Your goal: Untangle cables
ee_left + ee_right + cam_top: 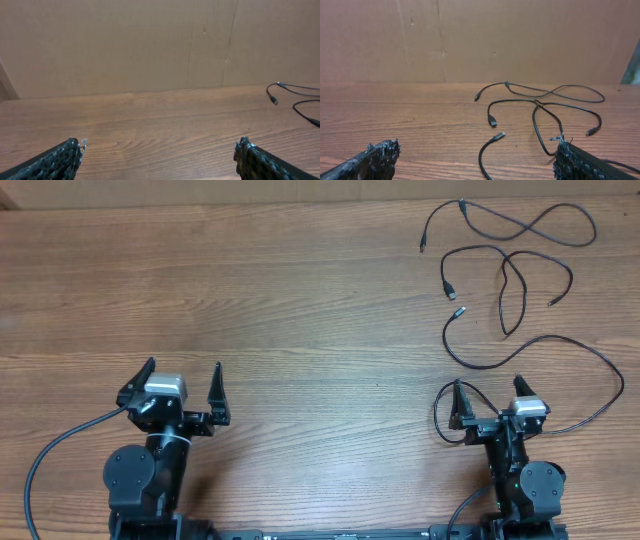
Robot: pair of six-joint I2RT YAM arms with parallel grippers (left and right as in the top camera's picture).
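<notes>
Three thin black cables lie on the wooden table at the far right. The top cable (520, 225) (545, 91) runs in a flat figure-eight near the back edge. The middle cable (505, 275) (540, 103) crosses itself in a loop. The long cable (560, 345), with a silver-tipped plug (497, 136), curves down around my right gripper (488, 385) (475, 150), which stands open above it. My left gripper (183, 372) (158, 150) is open at the near left, holding nothing. Cable ends (295, 90) show far to its right.
A brown cardboard wall (150, 45) closes off the back of the table (300, 300). A thick black arm cable (45, 470) arcs at the near left beside the left arm's base. Both arm bases sit at the front edge.
</notes>
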